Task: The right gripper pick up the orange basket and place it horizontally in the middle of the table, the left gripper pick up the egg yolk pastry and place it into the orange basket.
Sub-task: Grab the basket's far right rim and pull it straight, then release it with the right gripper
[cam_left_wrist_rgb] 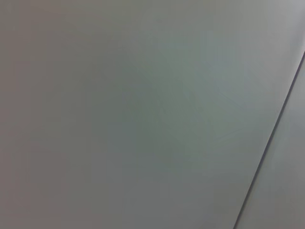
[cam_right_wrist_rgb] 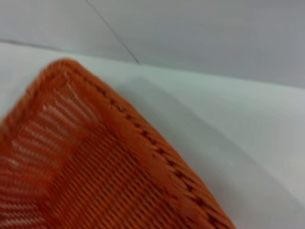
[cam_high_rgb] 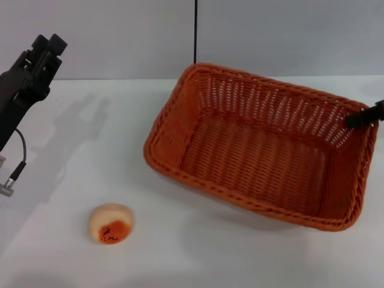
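Resting on the table (cam_high_rgb: 72,150), the orange basket (cam_high_rgb: 264,150) lies to the right of centre in the head view, its long axis slanted so that one corner points toward the back wall and the opposite corner toward the robot. Its mouth faces up and nothing lies inside. A slim black tip of the right gripper (cam_high_rgb: 364,116) reaches in from the right edge and meets the braided rim at the basket's far right corner; so little of it shows that whether it is clamped on the rim or merely against it cannot be told. The right wrist view gives only a close look at one corner of the basket (cam_right_wrist_rgb: 95,171), with white tabletop (cam_right_wrist_rgb: 248,129) beyond it.

The egg yolk pastry (cam_high_rgb: 111,223) sits on the table near the front left, well apart from the basket, with its orange-red speckled patch turned toward the robot. The left gripper (cam_high_rgb: 48,45) hangs high at the far left, above the table and away from the pastry, its two short fingers standing close together with nothing between them. A thin cable with a metal plug (cam_high_rgb: 7,187) dangles below that arm. The left wrist view shows only a plain grey surface crossed by one dark line.
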Controlling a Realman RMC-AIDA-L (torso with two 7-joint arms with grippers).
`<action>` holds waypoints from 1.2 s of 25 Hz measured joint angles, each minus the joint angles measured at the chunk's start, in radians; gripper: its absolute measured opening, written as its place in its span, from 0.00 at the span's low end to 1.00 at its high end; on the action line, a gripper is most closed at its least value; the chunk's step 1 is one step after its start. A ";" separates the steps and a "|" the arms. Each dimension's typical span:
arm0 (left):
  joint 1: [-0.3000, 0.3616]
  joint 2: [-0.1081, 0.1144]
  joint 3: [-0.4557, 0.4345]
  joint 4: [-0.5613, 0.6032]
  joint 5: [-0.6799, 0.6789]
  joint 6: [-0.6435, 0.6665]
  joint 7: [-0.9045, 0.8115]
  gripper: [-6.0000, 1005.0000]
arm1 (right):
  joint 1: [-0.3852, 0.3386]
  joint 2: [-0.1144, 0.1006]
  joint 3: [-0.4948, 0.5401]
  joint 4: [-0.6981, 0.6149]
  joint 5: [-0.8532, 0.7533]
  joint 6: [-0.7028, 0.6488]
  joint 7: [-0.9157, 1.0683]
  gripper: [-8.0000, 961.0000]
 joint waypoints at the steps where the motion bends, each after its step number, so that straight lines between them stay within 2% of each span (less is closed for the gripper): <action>1: 0.001 0.000 0.000 0.000 0.000 -0.001 0.000 0.43 | -0.007 -0.006 0.000 0.003 0.031 -0.008 -0.009 0.21; 4: 0.006 -0.001 0.000 0.000 0.000 -0.006 -0.001 0.43 | -0.034 -0.026 0.000 0.008 0.123 -0.036 -0.031 0.20; 9: 0.010 -0.002 -0.001 -0.004 0.000 -0.007 -0.002 0.43 | -0.055 -0.040 0.018 0.015 0.194 -0.070 -0.054 0.20; 15: 0.007 -0.003 -0.002 -0.007 0.000 -0.007 -0.002 0.43 | -0.057 -0.053 0.069 0.049 0.222 -0.115 -0.087 0.20; 19: 0.003 -0.003 -0.003 -0.007 0.000 -0.007 -0.002 0.43 | -0.057 -0.069 0.105 0.063 0.245 -0.159 -0.107 0.20; 21: 0.002 -0.003 -0.005 -0.008 0.000 -0.007 -0.002 0.43 | -0.057 -0.074 0.108 0.061 0.246 -0.173 -0.112 0.20; 24: 0.001 -0.003 -0.008 -0.011 0.000 -0.007 -0.002 0.43 | -0.048 -0.098 0.107 0.057 0.247 -0.233 -0.148 0.20; 30: -0.003 -0.003 -0.010 -0.012 0.000 -0.006 -0.002 0.43 | -0.025 -0.120 0.067 0.055 0.239 -0.287 -0.180 0.20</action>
